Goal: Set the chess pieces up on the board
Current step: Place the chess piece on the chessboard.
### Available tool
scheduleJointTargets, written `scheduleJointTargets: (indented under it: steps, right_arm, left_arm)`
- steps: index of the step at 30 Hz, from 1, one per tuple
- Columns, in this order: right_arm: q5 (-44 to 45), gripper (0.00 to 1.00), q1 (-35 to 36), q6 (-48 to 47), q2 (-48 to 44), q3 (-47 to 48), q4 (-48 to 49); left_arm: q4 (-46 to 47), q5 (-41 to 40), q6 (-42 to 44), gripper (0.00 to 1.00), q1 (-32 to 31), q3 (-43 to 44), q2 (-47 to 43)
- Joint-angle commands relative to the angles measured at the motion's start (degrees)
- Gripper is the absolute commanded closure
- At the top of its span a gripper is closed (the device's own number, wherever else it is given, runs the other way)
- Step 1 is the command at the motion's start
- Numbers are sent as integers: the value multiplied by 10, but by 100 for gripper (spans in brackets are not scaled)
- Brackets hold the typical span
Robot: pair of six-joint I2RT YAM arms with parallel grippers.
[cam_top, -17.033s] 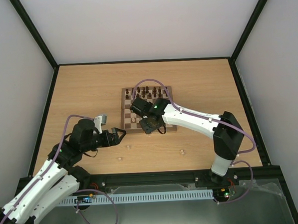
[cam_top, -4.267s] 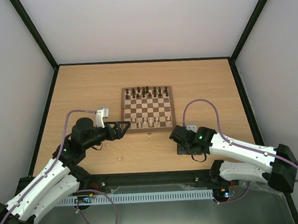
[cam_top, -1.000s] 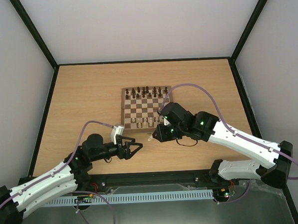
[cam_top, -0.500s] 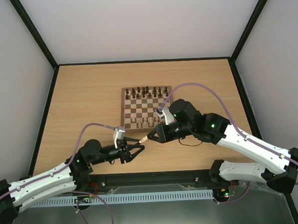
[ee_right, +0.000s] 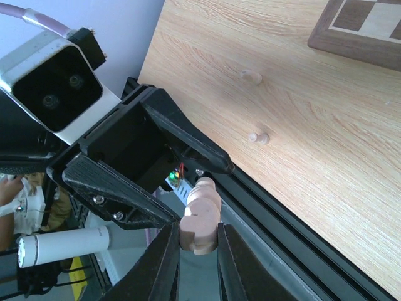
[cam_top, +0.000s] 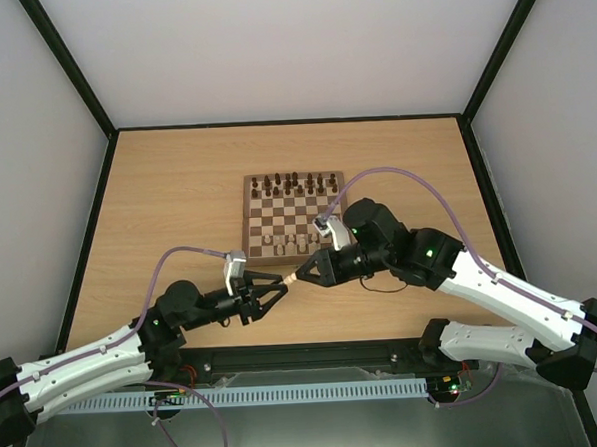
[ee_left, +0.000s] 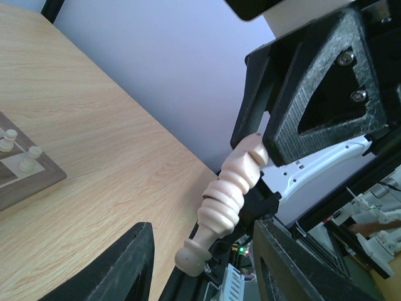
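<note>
Chess piece [cam_top: 291, 279] between both end effectors [cam_top: 279, 287] [cam_top: 302, 274]

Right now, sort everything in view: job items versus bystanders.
Job: board; pale piece in right gripper; open left gripper; loose pieces on table; pale row on board.
Bystanders: dark pieces; cables.

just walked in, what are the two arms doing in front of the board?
It looks like a mid-air handover. The right gripper is shut on a pale chess piece and holds it out between the open fingers of the left gripper, which has not closed on it. This happens above the table, just in front of the board. Two loose pale pieces sit on the table nearby.
</note>
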Motion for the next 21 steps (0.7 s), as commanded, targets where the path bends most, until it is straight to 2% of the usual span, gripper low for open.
scheduleJointTargets:
  steps: [1, 4, 8, 12, 15, 17, 21]
  right_arm:
    - [-15, 84, -6, -5, -12, -11, 1]
    - [-14, 84, -9, -8, -14, -14, -3]
    - [-12, 84, -14, -11, -17, -16, -4]
    - [-12, 84, -19, -14, -17, -15, -5]
    - [-17, 84, -24, -17, -16, -15, -5]
    - [-17, 84, -26, -18, -15, -14, -5]
    - [-20, 84, -29, -20, -14, -15, -5]
  left_arm:
    - [37, -15, 13, 57, -4, -3, 5]
    - [39, -17, 14, 67, -4, -3, 8]
    - [45, -13, 14, 70, -4, -3, 15]
    - [47, -8, 12, 68, -5, -3, 21]
    - [42, -8, 11, 57, -5, -3, 25]
    - [40, -8, 10, 54, -5, -3, 25]
    - [42, -9, 11, 63, -5, -4, 25]
